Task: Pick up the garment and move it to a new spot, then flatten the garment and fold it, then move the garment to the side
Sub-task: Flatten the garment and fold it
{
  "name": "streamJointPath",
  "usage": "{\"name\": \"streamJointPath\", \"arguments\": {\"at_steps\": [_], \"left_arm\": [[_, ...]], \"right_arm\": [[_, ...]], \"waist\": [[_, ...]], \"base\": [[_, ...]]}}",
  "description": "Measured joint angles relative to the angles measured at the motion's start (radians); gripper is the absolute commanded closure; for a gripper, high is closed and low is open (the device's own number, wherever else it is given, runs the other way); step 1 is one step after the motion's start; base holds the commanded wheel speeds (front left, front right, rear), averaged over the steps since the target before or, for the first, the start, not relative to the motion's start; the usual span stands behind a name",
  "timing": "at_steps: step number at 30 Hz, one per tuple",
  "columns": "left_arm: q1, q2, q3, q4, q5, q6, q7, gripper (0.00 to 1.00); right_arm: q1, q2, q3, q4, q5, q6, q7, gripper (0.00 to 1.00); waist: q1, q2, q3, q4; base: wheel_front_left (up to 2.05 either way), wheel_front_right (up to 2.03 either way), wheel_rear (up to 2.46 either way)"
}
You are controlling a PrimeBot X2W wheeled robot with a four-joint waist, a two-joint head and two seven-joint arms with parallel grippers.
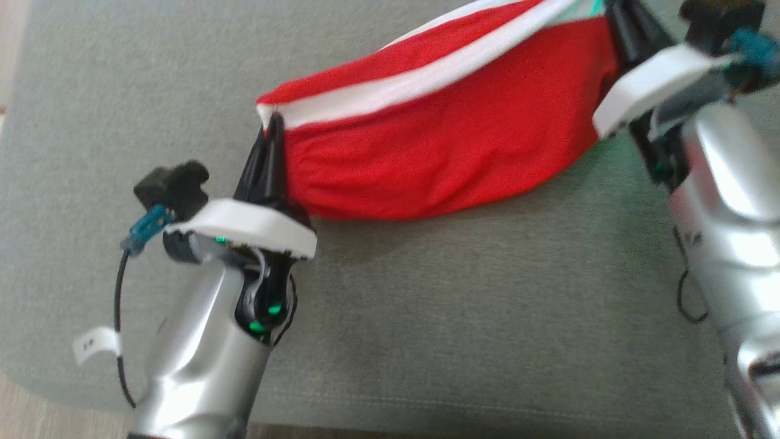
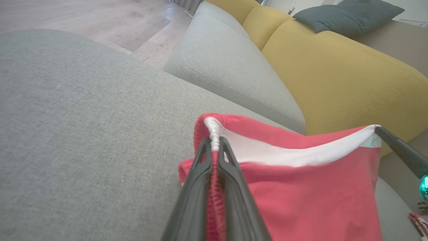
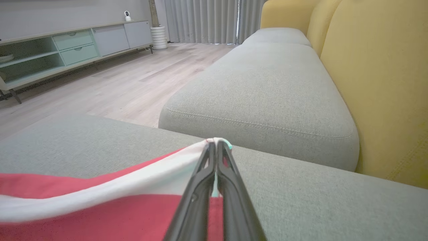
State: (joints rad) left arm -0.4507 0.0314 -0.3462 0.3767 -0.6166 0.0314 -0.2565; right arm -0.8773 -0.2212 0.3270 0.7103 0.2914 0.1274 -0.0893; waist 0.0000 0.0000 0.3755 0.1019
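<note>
A grey cushion (image 1: 426, 317) spans the scene. Over its far middle the red garment (image 1: 451, 140), white-banded, is stretched between the grippers. The left gripper (image 1: 271, 131) is clamped on its near-left corner, and the right gripper (image 1: 616, 15) on its far-right corner.

red garment (image 1: 451, 146) white-banded, grey cushion (image 1: 426, 317)

The garment (image 1: 451, 140) stretches between the left gripper (image 1: 272, 122), at its left corner, and the right gripper (image 1: 614, 12), at its right corner, over the cushion (image 1: 426, 305); a backrest (image 2: 334, 73) stands behind.
</note>
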Motion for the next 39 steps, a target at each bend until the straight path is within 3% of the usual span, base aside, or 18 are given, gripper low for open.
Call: {"name": "streamJointPath", "arguments": {"at_steps": [11,13,14,15,16,25,29,39], "left_arm": [[-0.129,-0.002,-0.073,0.014,-0.082,0.074,0.000,1.00],[-0.150,-0.002,-0.078,0.014,-0.091,0.081,0.000,0.84],[-0.159,-0.002,-0.079,0.015,-0.091,0.085,0.000,0.65],[-0.159,-0.002,-0.079,0.015,-0.091,0.085,0.000,0.10],[-0.166,-0.002,-0.079,0.019,-0.091,0.090,0.000,0.00],[-0.167,-0.003,-0.076,0.043,-0.068,0.136,0.000,0.00],[-0.121,-0.002,-0.048,0.025,-0.037,0.137,0.000,0.00],[-0.016,-0.002,-0.008,-0.020,0.008,0.146,0.000,0.00]], "right_arm": [[-0.219,-0.002,-0.045,0.286,-0.111,0.000,-0.056,1.00],[-0.246,0.004,-0.053,0.322,-0.130,0.000,-0.071,1.00],[-0.259,0.008,-0.056,0.337,-0.139,0.000,-0.079,1.00],[-0.259,0.008,-0.056,0.337,-0.139,0.000,-0.079,0.80],[-0.270,0.016,-0.066,0.350,-0.144,0.000,-0.087,0.03],[-0.297,0.051,-0.094,0.421,-0.136,0.000,-0.145,0.00],[-0.278,0.051,-0.069,0.436,-0.096,0.000,-0.151,0.00],[-0.155,0.044,0.026,0.490,0.033,0.000,-0.039,0.00]], "waist": [[0.0000,0.0000,0.095,0.061],[0.0000,0.0000,0.109,0.060],[0.0000,0.0000,0.116,0.058],[0.0000,0.0000,0.116,0.058],[0.0000,0.0000,0.121,0.056],[0.0000,0.0000,0.129,0.035],[0.0000,0.0000,0.108,0.031],[0.0000,0.0000,0.068,0.029]], "base": [[0.00,0.00,0.00],[0.00,0.00,0.00],[0.00,0.00,0.00],[0.00,0.00,0.00],[0.00,0.00,0.00],[0.00,0.00,0.00],[0.00,0.00,0.00],[0.00,0.00,0.00]]}}
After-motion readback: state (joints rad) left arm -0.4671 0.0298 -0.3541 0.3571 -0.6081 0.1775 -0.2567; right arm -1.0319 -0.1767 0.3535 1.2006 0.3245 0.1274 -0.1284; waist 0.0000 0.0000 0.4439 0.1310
